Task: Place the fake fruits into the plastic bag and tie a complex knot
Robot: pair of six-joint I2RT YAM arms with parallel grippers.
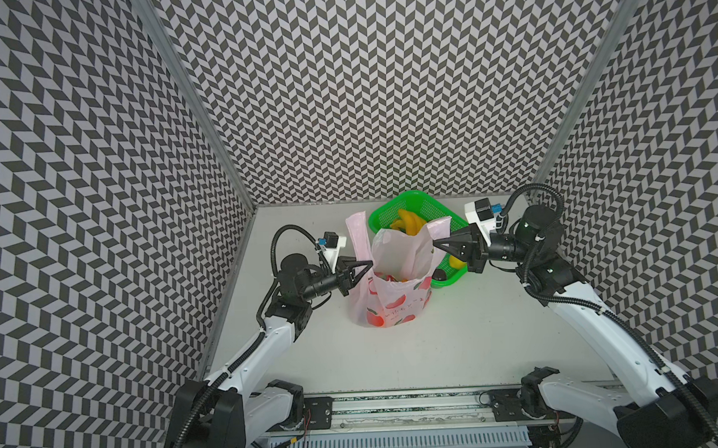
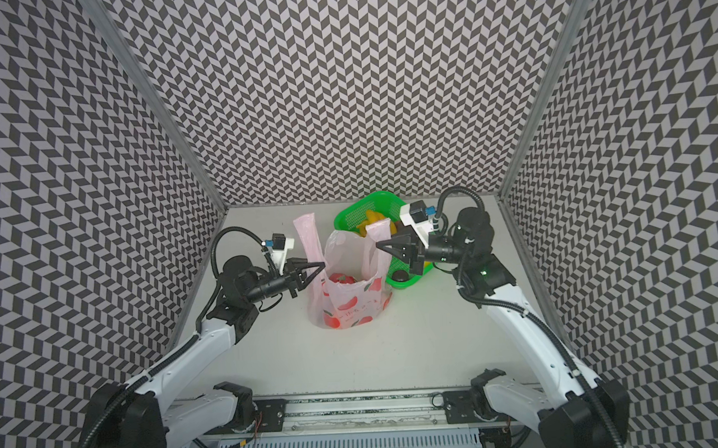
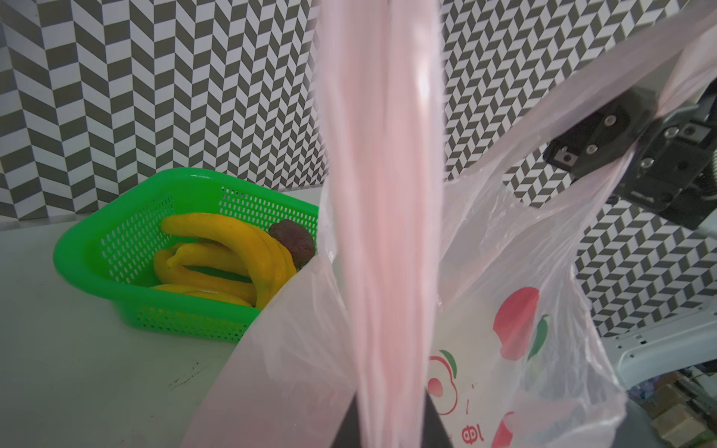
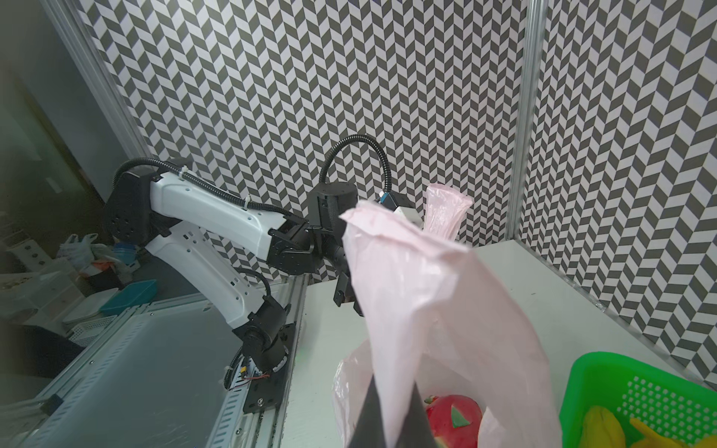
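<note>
The pale-pink plastic bag (image 1: 394, 306) (image 2: 348, 313) stands upright on the table with its mouth open. My left gripper (image 1: 369, 266) (image 3: 392, 403) is shut on its left handle (image 1: 357, 229), which stands up above the fingers. My right gripper (image 1: 433, 243) (image 4: 394, 388) is shut on the right handle (image 1: 438, 225). The two handles are apart and no knot is in view. A red-pink dragon fruit (image 4: 452, 415) (image 2: 343, 279) lies inside the bag. Yellow bananas (image 3: 232, 256) (image 1: 407, 225) and a dark brown round fruit (image 3: 293, 240) lie in the basket.
The green mesh basket (image 1: 376, 218) (image 3: 97, 248) (image 4: 593, 372) sits right behind the bag, toward the back wall. Another dark fruit (image 1: 439, 274) and a yellow one (image 1: 457, 262) lie at its near corner under my right gripper. Patterned walls enclose three sides.
</note>
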